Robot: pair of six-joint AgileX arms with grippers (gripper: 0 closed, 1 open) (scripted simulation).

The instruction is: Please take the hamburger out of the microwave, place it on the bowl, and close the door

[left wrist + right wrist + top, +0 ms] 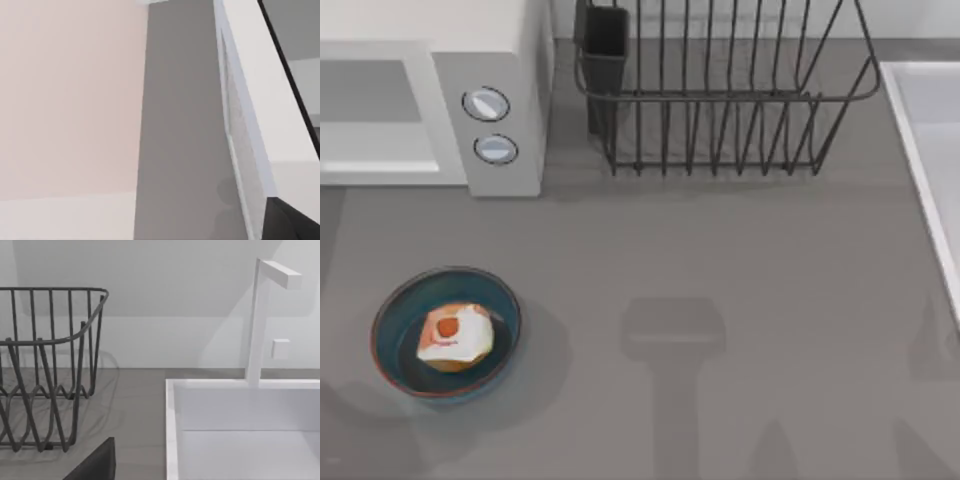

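One hamburger (455, 337) inside bowl (446, 333), microwave (470, 95) behind, jaws' state untellable.

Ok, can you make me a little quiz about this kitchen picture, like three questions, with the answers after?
1. True or false: the hamburger is lying in the bowl.
2. What stands to the right of the microwave at the back of the table, seen from above?
A. a dark wire dish rack
B. a toaster
C. a kettle
3. Fill in the word: the front panel of the microwave has ____ round knobs.

Key:
1. True. It sits in the middle of the blue bowl near the table's left front.
2. A. The dish rack is there, and a white sink is farther right.
3. Two.
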